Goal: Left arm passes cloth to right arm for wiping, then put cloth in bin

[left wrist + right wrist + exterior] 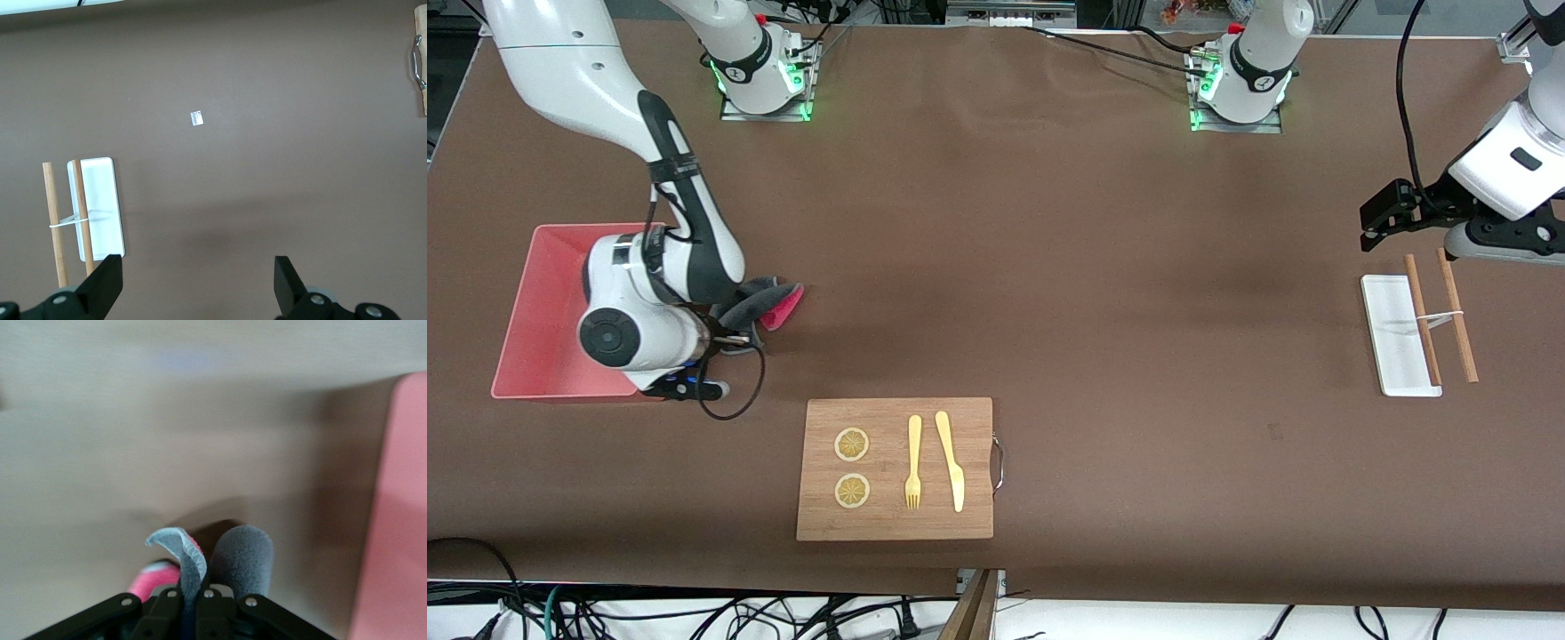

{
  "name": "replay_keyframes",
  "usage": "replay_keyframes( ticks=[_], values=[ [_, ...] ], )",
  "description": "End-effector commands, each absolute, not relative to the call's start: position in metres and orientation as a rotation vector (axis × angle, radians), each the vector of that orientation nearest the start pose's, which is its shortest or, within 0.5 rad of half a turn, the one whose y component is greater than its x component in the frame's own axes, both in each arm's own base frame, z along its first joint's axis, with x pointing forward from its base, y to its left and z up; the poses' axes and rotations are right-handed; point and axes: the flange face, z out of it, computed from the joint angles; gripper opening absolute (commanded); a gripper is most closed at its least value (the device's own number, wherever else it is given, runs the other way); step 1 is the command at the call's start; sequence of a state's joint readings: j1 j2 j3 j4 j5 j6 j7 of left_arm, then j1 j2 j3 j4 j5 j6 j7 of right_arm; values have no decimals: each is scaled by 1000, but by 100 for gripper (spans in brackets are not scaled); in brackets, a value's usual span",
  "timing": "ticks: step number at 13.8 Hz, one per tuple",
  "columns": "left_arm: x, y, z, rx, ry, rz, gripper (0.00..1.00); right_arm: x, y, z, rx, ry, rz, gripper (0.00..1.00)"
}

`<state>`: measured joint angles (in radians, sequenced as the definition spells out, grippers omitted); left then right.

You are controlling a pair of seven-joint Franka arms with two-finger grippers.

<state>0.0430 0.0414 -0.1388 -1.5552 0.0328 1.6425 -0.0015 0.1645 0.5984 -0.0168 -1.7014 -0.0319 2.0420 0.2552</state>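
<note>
Cloth [769, 302], grey and pink, hangs clenched in the right gripper [190, 593] just beside the pink bin [534, 311]; the left gripper [197, 283] waits, fingers apart, over bare table near the white tray [100, 207].

Right gripper [190, 597] jaws clamped shut, left gripper [198, 277] waiting, jaws spread

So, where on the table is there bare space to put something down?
The widest bare stretch lies between the wooden cutting board and the white tray. The strip between the two robot bases and the board is also bare. It is crowded at the bin, where the right gripper holds the cloth. The left gripper waits over bare table beside the tray.
</note>
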Motion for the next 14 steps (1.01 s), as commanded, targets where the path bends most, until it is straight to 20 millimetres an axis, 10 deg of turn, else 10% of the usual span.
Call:
replay_keyframes(
  ticks=[1,14],
  values=[
    [567,-43,613,-3120,105,-57,100,641,131,227,-3205,219,325,0],
    [566,-37,609,-3120,92,-14,100,619,340,232,-3024,733,169,0]
  ],
)
